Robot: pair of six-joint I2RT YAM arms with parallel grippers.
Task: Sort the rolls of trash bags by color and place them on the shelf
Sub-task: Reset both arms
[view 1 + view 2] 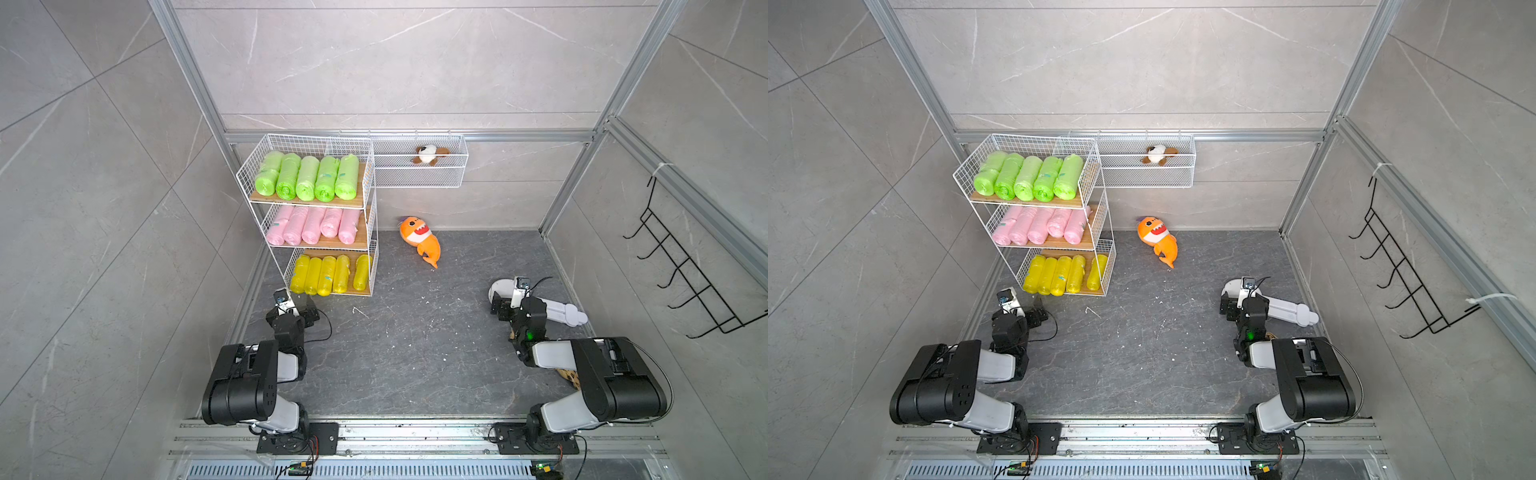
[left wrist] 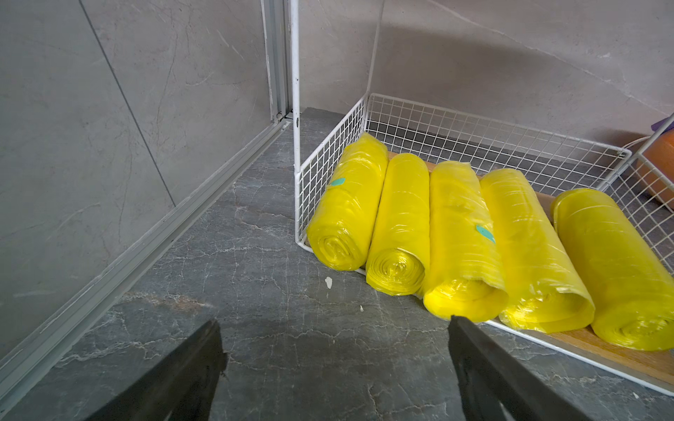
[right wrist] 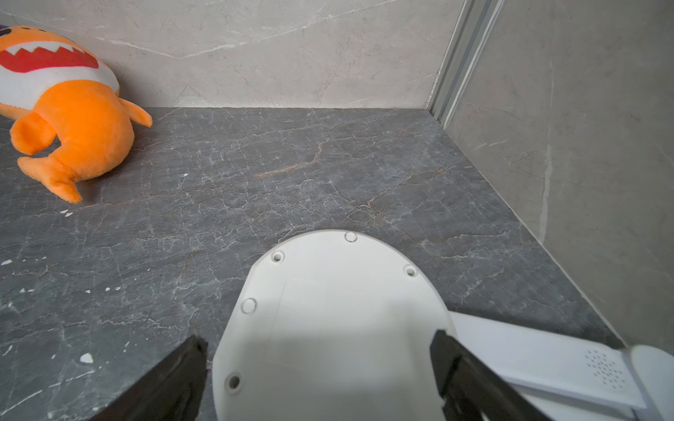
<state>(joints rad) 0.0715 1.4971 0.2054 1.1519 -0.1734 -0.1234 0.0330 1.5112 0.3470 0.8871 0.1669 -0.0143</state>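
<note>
Filling the shelf point(image 1: 286, 202): five green rolls point(image 1: 307, 178) on the top tier, five pink rolls point(image 1: 313, 225) in the middle, five yellow rolls point(image 1: 326, 275) at the bottom.
Left fingers point(image 2: 481, 368): spread wide, empty, low over the table point(image 1: 415, 332) near the yellow rolls.
Right fingers point(image 3: 463, 368): spread wide above a white plastic device point(image 3: 328, 310).

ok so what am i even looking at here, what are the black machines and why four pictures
Two robot arms stand at the near edge of a dark floor. Two pictures look down from overhead, nearly alike; two come from cameras on the arms' wrists. The left claw is open, facing the yellow rolls on the bottom tier of the shelf; green rolls line the top, pink rolls the middle. The right claw is open over a white plastic device. Neither holds anything. An orange plush shark lies on the floor.
</note>
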